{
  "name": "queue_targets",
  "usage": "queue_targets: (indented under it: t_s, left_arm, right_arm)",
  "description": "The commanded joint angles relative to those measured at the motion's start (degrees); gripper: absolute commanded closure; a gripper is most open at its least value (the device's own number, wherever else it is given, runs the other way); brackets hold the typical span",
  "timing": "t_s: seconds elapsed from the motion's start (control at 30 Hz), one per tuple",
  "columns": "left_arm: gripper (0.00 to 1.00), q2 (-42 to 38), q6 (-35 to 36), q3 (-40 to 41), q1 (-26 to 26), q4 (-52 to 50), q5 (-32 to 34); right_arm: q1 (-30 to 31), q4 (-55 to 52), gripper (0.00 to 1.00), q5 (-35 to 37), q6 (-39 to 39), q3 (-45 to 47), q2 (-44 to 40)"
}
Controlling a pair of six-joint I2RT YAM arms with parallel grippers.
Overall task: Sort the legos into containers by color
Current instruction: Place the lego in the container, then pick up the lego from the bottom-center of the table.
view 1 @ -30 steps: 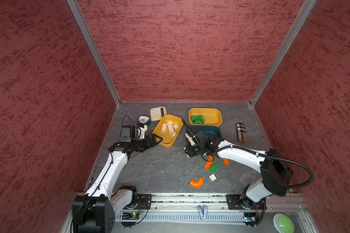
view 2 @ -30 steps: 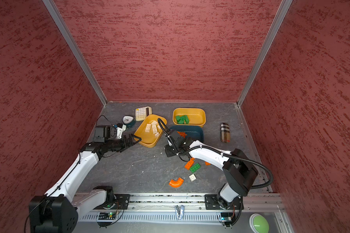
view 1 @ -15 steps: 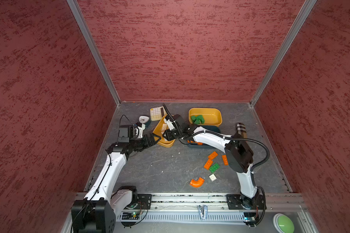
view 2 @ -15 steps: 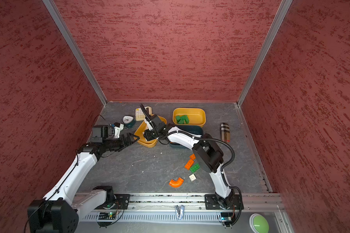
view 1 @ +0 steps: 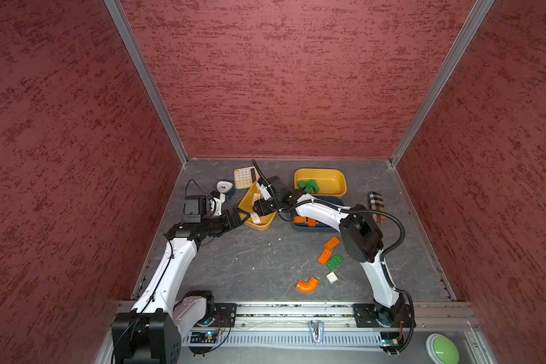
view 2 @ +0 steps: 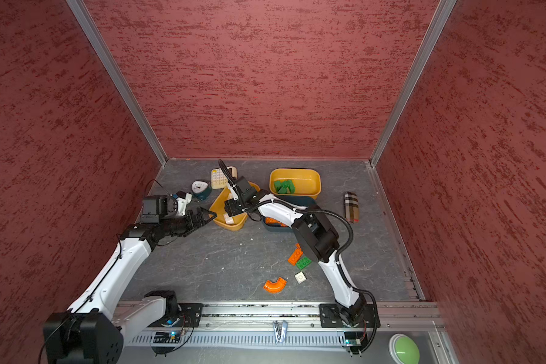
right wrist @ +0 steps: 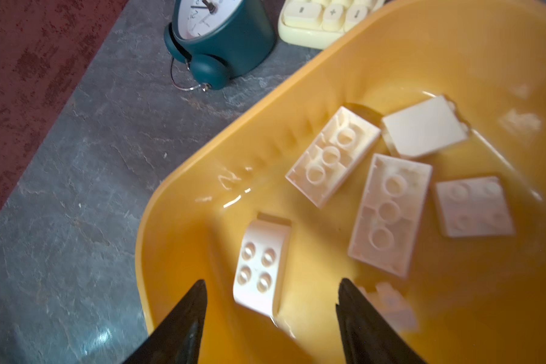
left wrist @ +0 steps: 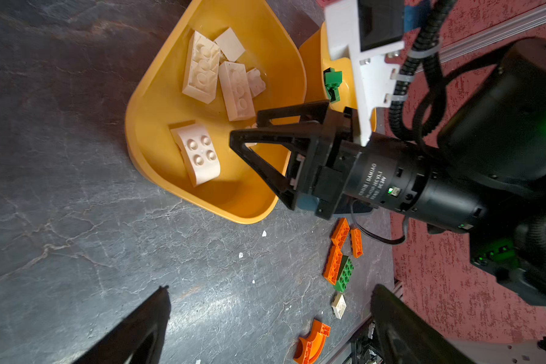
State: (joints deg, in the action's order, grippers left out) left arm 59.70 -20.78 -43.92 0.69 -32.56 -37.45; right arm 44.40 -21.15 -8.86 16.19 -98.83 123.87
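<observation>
Red textured walls (view 1: 265, 78) are enclosing a grey stone-look table (view 1: 249, 261), and the left gripper (view 2: 209, 212) is hanging wide open at eight o'clock of the slanted yellow tray (left wrist: 158, 94). The right gripper (right wrist: 271, 283) is hovering over that tray with jaws parted and empty. A white curved brick (view 1: 255, 218) is lying studs-up inside, just beside its tips at six o'clock, with its long axis running roughly eleven to five in a top view.
</observation>
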Motion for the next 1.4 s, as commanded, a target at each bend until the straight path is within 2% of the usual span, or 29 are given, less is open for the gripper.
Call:
queue_targets:
  t_s: [0.0, 0.13, 0.23, 0.4, 0.53, 0.6, 0.73, 0.83, 1.0, 1.17, 1.37]
  left_arm:
    - [0.00, 0.5, 0.0, -0.3, 0.4, 1.2, -1.3]
    - [0.01, 1.3, -0.6, 0.1, 0.1, 2.6, -2.7]
    - [0.01, 2.1, -0.5, 0.0, -0.3, 2.9, -3.0]
    - [0.01, 3.7, -0.3, -0.3, -1.0, 3.5, -3.2]
    - [0.00, 4.4, -0.2, -1.0, -1.6, 3.3, -2.9]
    - [0.01, 4.3, -0.2, -1.3, -1.8, 3.0, -2.7]
    - [0.01, 4.2, 0.2, -1.7, -2.0, 2.2, -2.3]
    - [0.01, 4.2, 0.6, -1.8, -1.9, 1.8, -1.9]
    - [0.01, 4.9, 1.1, -1.8, -1.9, 1.4, -1.8]
    - [0.01, 5.0, 1.0, -1.4, -2.0, 1.7, -1.9]
    - [0.00, 5.2, 1.3, -0.9, -2.0, 1.6, -1.8]
  right_arm:
    - [-0.5, -2.0, 0.30, 1.9, -2.6, 4.9, -10.7]
    - [-0.5, -3.7, 0.24, 1.7, -2.6, 17.2, -22.0]
    - [-0.3, -4.7, 0.21, -2.5, -4.3, 27.0, -29.7]
    - [1.2, -4.9, 0.20, -5.5, -15.3, 41.3, -40.3]
    - [2.1, -6.8, 0.20, -7.1, -26.6, 48.0, -46.7]
    - [2.6, -9.2, 0.20, -8.2, -32.3, 49.5, -47.5]
    - [5.3, -10.3, 0.20, -10.0, -37.6, 52.5, -47.7]
    - [8.6, -9.0, 0.20, -11.0, -38.8, 54.3, -47.6]
    - [13.3, -9.1, 0.20, -8.2, -41.0, 56.1, -45.9]
    - [16.5, -8.7, 0.20, -7.6, -41.0, 56.9, -43.4]
    - [18.6, -8.5, 0.21, -3.8, -40.0, 56.6, -39.7]
